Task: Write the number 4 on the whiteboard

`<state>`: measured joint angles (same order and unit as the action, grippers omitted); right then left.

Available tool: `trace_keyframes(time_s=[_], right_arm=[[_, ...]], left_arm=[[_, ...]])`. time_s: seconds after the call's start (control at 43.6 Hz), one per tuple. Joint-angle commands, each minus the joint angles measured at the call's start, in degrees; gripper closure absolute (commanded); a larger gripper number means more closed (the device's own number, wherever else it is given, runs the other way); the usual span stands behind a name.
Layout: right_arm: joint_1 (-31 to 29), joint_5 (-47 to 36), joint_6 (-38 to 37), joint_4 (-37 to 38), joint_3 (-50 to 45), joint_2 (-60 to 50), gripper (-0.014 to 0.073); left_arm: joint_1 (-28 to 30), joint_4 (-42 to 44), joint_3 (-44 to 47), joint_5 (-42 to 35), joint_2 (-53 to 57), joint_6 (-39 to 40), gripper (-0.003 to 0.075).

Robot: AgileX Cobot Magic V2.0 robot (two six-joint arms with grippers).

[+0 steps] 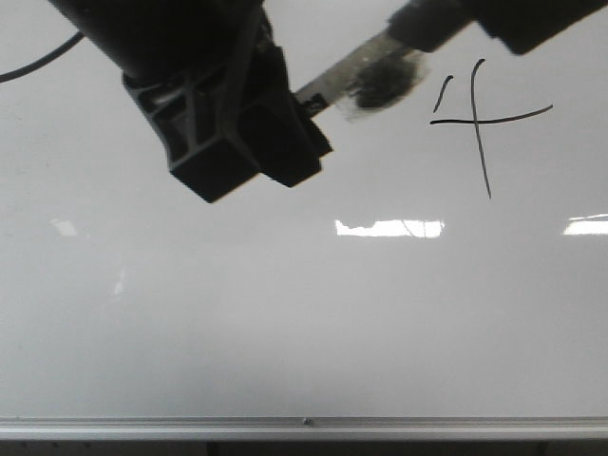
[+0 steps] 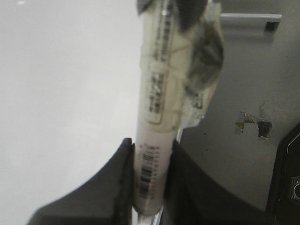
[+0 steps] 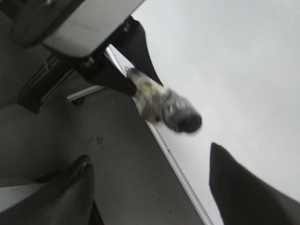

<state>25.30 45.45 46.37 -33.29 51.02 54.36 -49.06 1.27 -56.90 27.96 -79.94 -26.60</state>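
The whiteboard (image 1: 285, 323) fills the front view. The number 4 (image 1: 480, 119) stands on it at the upper right in thin black strokes. My left gripper (image 1: 302, 112) hangs at the upper left, shut on a pale marker (image 1: 332, 84) whose tape-wrapped, ink-smudged end (image 1: 380, 81) sits just left of the 4. In the left wrist view the jaws (image 2: 151, 159) pinch the marker's barcoded barrel (image 2: 154, 108). My right gripper (image 3: 149, 157) is open and holds nothing. The marker's dark tip (image 3: 183, 119) lies ahead of it and points back toward it.
A silver rail (image 1: 304, 425) runs along the board's bottom edge. Bright light reflections (image 1: 389, 228) lie across the board's middle. Black parts of the right arm (image 1: 532, 24) reach in at the top right. Grey surface (image 3: 117, 154) lies beside the board's edge.
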Motion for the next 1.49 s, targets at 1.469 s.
trace_keyframes(time_s=[1.469], right_arm=[[-11.8, -4.6, -4.9, -1.4, -7.6, -11.6, 0.0048]], left_arm=[[58.1, -4.4, -11.7, 5.8, -16.3, 20.4, 0.047]])
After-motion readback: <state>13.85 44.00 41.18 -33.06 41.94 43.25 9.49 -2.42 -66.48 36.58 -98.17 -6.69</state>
